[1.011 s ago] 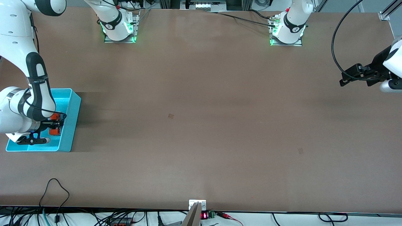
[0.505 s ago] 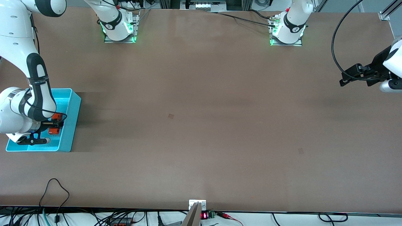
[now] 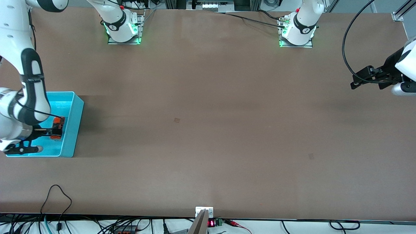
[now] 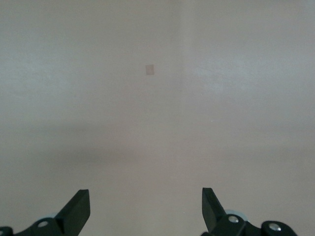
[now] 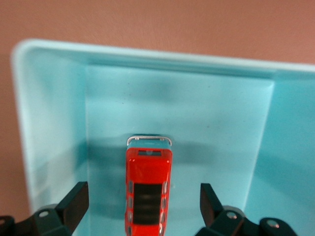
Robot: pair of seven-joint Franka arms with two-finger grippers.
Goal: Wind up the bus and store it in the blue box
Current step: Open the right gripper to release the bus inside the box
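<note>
**Bus in box, release made**

Right claw (image 5: 142,209) hung spread wide over the box (image 3: 75,130), gripping nothing; the bus (image 5: 148,191) lay on the box floor between its tips, at the table's nine o'clock edge. Left claw (image 4: 146,211) waited open and empty at three o'clock. Storing looked done; only withdrawal seemed left.

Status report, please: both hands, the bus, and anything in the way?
Right hand open over the blue box. Bus released, on box floor. Left hand open, waiting over bare table. Nothing in the way.
</note>
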